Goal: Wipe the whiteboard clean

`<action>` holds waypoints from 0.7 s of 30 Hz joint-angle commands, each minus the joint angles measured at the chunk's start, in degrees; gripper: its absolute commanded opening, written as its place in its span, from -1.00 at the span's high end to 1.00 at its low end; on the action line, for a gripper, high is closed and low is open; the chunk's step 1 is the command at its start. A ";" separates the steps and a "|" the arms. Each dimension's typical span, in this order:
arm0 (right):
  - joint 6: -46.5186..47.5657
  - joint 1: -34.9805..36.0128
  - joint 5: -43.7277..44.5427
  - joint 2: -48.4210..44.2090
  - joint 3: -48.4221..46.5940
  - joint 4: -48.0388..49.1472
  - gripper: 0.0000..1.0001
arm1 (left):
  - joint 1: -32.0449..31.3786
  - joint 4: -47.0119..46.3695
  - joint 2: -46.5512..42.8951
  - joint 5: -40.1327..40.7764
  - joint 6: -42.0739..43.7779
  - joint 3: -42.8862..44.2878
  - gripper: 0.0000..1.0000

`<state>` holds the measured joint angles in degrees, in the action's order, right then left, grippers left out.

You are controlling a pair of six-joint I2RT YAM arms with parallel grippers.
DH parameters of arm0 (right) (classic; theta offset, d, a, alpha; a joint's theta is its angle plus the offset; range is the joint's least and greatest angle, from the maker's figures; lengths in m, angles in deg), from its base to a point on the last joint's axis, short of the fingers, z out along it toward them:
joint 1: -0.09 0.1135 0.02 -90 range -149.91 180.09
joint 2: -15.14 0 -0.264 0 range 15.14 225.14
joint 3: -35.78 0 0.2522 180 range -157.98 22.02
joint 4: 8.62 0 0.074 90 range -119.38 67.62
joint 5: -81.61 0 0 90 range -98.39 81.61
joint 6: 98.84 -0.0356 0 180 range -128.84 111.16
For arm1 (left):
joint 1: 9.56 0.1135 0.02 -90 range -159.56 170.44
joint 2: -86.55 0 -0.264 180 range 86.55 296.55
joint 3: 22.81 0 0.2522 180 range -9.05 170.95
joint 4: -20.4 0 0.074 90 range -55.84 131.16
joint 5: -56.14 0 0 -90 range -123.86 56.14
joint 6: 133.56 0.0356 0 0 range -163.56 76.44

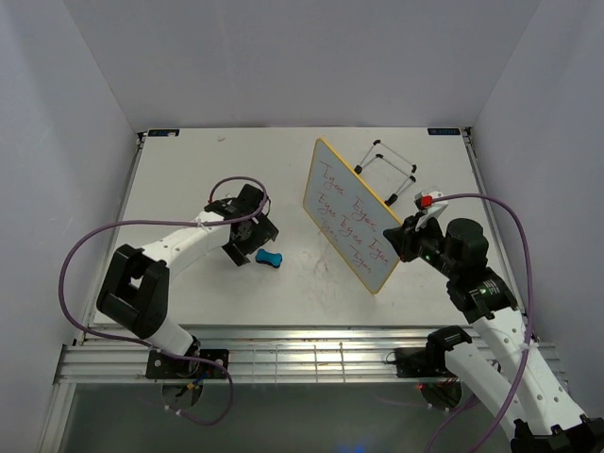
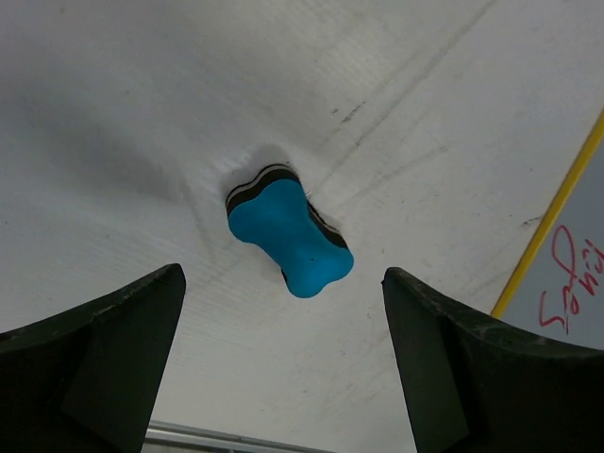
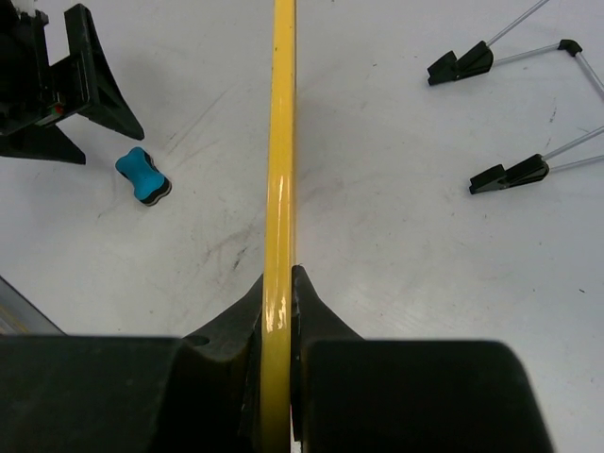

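Plain white walls (image 1: 283, 57) close in the scuffed white desk (image 1: 179, 179) at nine, twelve and three o'clock; a metal rail (image 1: 302, 356) edges six o'clock.

Two arms of matching build.
Noted on the left arm (image 1: 175, 247) and right arm (image 1: 505, 330): white link shells, black joint housings, a purple cable (image 1: 142, 224) looped alongside each. The left gripper (image 2: 283, 278) has black wedge-shaped fingers (image 2: 104, 359). A red-and-white tab (image 1: 427, 200) sits at the right wrist.

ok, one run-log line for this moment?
left gripper: open, facing blue bone-shaped eraser | right gripper: shut on yellow-framed whiteboard edge | red writing: not yet erased
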<state>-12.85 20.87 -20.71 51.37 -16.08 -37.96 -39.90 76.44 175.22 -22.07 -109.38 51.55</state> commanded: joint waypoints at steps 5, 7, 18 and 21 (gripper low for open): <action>0.67 0.58 1.51 -0.89 0.31 -6.23 0.84 | -0.06 5.78 1.07 0.58 -16.88 0.48 -0.89; 0.67 0.67 0.90 -1.16 1.02 -5.87 0.85 | -0.06 7.46 3.79 2.00 -18.72 3.20 -0.89; 0.76 1.55 0.28 -1.69 2.16 -4.91 0.85 | -1.73 8.69 11.88 2.17 -22.94 8.04 -0.32; 0.85 1.64 0.36 -1.86 2.25 -4.82 0.85 | -2.87 10.10 11.36 3.67 -24.88 8.57 -0.35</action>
<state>-12.85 21.88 -20.34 49.44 -15.25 -38.59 -41.63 84.31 188.42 -20.80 -128.26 57.65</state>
